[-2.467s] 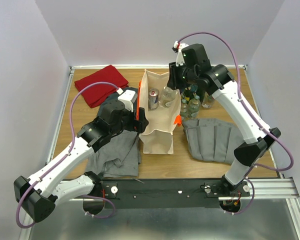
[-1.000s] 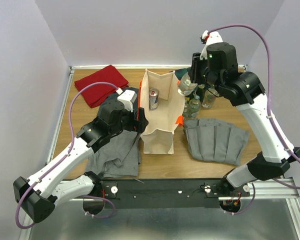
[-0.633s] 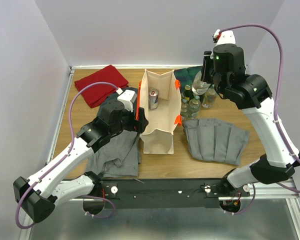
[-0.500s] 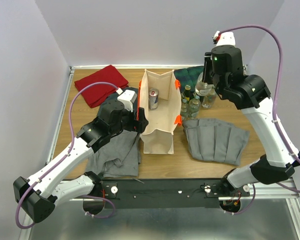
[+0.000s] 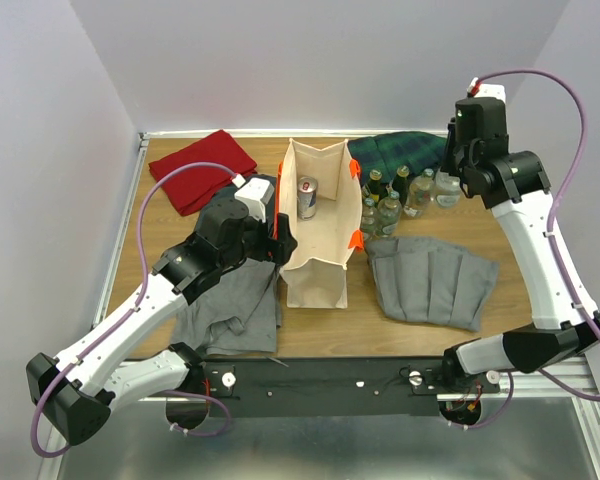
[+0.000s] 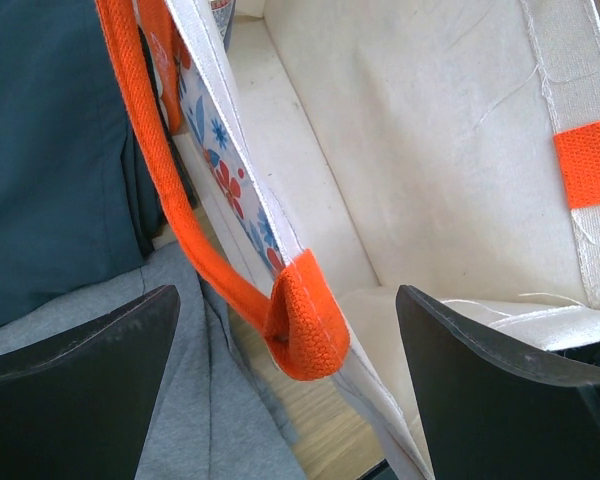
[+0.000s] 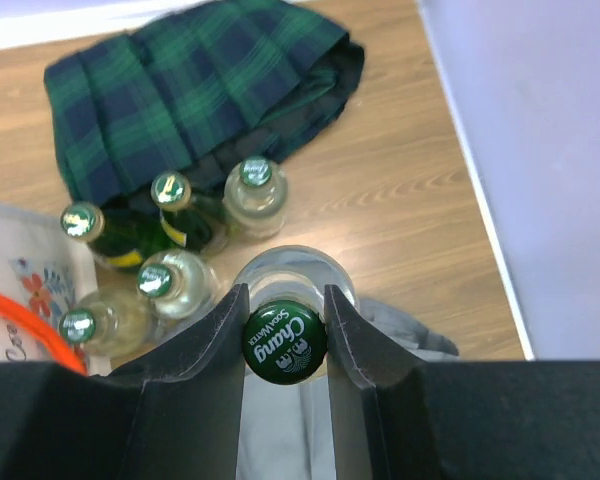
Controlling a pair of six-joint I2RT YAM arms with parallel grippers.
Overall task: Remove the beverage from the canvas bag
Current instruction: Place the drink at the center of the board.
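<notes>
We see two robot arms working over a wooden table (image 5: 130, 260). Nearest us, grey trousers (image 5: 235, 305) lie on the left and a grey pleated skirt (image 5: 430, 280) on the right, with the canvas bag (image 5: 315, 265) standing open and upright between them. The left gripper (image 6: 285, 350) is spread wide over the bag's left rim, one finger outside and one inside, with the orange handle (image 6: 170, 190) lying in the gap and neither finger touching the cloth. Inside the bag, toward its far end, stands a can (image 5: 306, 197) with a red label. Just right of the bag a cluster of bottles (image 7: 160, 255) with green caps stands upright on the table. Beyond them, the right gripper (image 7: 284, 315) is pressed tight on the neck of a clear bottle (image 7: 285, 340) with a green Chang cap, outside the bag and at the right edge of the cluster; we cannot tell whether its base touches the table. Farthest back lie a dark green tartan cloth (image 5: 405, 152) on the right and a red cloth (image 5: 200, 168) on the left.
</notes>
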